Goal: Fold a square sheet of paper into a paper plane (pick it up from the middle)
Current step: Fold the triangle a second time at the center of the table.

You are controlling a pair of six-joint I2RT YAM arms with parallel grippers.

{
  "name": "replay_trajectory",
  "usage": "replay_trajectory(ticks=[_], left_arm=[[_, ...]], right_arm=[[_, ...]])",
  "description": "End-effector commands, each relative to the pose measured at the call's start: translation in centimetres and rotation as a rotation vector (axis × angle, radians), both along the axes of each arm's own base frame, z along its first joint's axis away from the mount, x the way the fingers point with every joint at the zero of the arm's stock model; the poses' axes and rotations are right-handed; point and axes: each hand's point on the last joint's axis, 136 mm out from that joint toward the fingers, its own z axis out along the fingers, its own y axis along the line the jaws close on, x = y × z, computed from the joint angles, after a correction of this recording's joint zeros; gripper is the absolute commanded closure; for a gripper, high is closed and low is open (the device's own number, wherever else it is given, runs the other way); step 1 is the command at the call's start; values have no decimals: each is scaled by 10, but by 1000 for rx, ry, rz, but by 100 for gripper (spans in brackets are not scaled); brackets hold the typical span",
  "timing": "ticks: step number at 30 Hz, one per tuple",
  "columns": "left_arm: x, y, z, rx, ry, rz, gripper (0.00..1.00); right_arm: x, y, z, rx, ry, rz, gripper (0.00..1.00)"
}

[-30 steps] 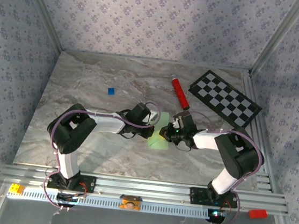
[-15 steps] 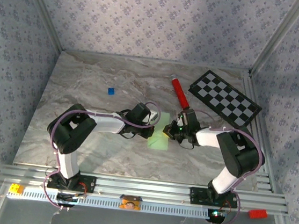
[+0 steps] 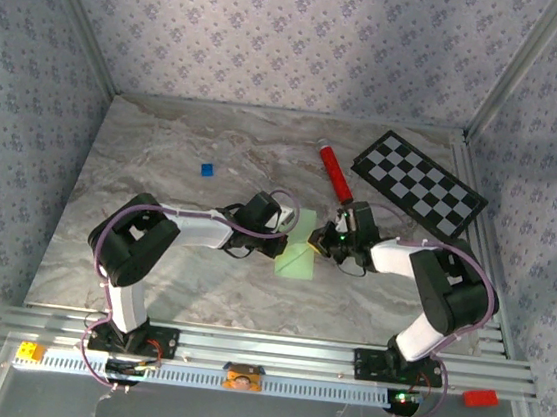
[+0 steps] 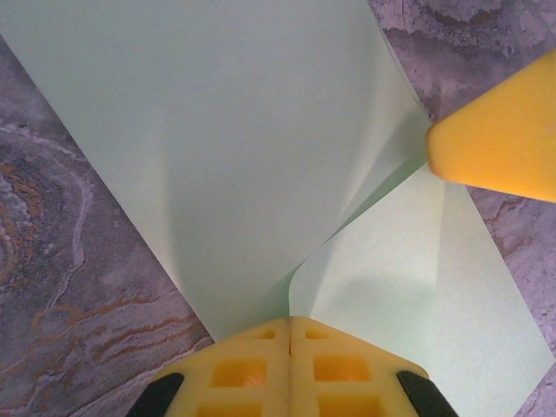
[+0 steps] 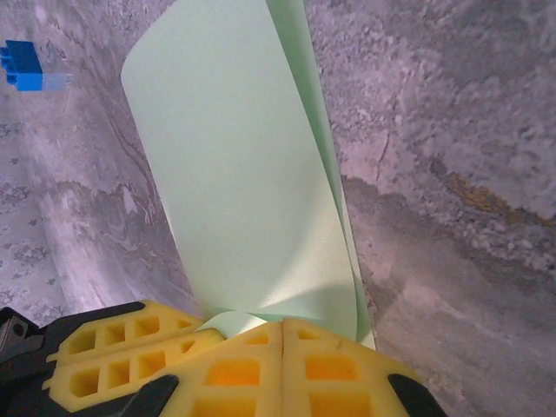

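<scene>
The square sheet of paper (image 4: 226,130) is seen as thin, matt, pale green paper, smooth but for soft bends and one crease. The tabletop (image 3: 164,155) is finished in grey-brown marbled veining with a dull sheen. The jaws of the left gripper (image 4: 289,323) and right gripper (image 5: 284,328) are formed in matt yellow plastic, cut with square recesses. Ribbed bare metal is shown in the rails (image 3: 263,348), and a glossy skin on the red tube (image 3: 335,173).

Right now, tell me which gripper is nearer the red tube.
Right. The right gripper, shut at the edge of the pale green paper sheet, sits just short of the near end of the red tube; the left gripper pinches the sheet's other side, farther away.
</scene>
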Motion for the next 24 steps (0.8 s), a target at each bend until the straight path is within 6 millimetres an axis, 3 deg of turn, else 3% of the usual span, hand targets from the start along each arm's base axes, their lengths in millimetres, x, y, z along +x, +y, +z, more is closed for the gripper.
replay_trajectory(ticks=[1,6,11,15,24], left_arm=[[-12,20,-24,97,60,-3,100],[-12,19,-23,97,61,-4,100],[-12,20,-24,101,61,-5,100],[-13,21,-25,103,61,-7,100],[-14,24,-27,104,62,-7,100]], right_arm=[[-1,20,12,47,-32,91,100],[-19,39,8,-24,-34,188,100],[-25,18,-23,-53,37,109,100],[-23,5,-34,-47,66,48,100],[-7,-7,-15,-23,46,-50,100]])
